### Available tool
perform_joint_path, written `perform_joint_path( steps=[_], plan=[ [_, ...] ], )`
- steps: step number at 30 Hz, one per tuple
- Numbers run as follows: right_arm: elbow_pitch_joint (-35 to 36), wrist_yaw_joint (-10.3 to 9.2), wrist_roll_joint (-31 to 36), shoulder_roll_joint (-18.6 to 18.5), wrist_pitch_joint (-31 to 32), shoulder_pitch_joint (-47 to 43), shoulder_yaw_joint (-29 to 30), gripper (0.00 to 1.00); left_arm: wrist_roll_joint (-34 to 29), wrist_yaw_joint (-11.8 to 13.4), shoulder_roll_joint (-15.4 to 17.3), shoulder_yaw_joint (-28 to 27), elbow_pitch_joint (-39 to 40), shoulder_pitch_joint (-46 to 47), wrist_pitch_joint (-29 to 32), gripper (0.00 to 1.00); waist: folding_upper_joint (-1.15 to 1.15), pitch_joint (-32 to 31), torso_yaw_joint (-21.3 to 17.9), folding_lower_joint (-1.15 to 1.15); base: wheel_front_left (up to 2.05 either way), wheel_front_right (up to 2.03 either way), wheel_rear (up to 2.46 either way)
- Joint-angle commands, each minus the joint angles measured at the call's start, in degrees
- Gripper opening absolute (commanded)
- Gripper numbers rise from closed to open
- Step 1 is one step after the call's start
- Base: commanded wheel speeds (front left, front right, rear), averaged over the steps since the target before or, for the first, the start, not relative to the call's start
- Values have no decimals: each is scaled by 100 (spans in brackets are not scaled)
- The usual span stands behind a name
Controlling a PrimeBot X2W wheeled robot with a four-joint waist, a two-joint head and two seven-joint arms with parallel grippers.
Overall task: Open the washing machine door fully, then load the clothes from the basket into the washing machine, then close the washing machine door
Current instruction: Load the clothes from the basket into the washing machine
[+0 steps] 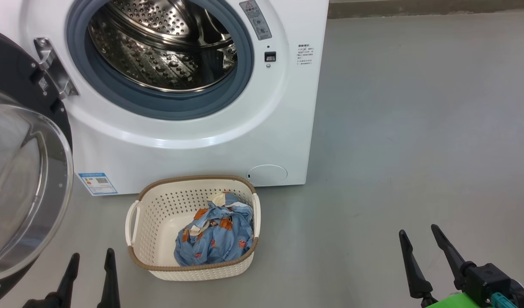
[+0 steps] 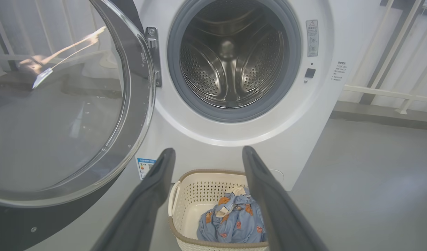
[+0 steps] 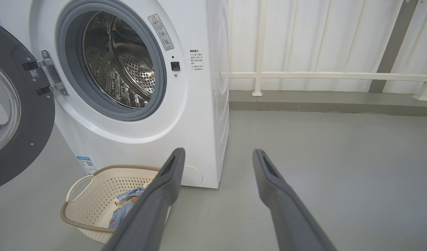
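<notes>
The left gripper [image 1: 92,259] is held at seven o'clock, the right gripper [image 1: 418,232] at five; both are spread wide, pointed toward twelve.

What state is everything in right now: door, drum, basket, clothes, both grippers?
Round black-rimmed glass washing machine door: swung wide open.
Steel dimpled drum: empty.
Cream perforated plastic basket: upright, partly filled.
Light blue printed clothes: bundled inside basket.
Round white service flap: shut.
Left gripper: open, empty.
Right gripper: open, empty.
</notes>
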State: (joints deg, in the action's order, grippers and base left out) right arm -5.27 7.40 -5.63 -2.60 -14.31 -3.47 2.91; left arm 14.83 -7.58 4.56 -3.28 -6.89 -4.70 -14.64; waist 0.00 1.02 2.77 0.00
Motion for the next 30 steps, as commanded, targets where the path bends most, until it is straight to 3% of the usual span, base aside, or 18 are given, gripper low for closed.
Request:
perform_joint_path(
  steps=[1, 9, 22, 30],
  plan=[
    [122, 9, 29, -28, -69, 164, -133, 100, -28, 9, 80, -166, 103, 165, -36, 100, 0, -4, -1, 0, 29, -29, 0],
    [85, 9, 31, -28, -69, 170, -161, 100, -1, 9, 50, -208, 79, 165, -36, 100, 0, 29, -13, 0, 90, -90, 0],
    [71, 9, 5, -28, -69, 216, -188, 100, 125, 9, 18, -282, 167, 243, -36, 100, 0, 117, -15, 0, 180, -180, 0],
    [43, 9, -33, -28, -69, 233, -212, 100, 32, 9, -25, -418, 134, 265, -36, 100, 0, 156, -12, 0, 75, -75, 0]
  ],
)
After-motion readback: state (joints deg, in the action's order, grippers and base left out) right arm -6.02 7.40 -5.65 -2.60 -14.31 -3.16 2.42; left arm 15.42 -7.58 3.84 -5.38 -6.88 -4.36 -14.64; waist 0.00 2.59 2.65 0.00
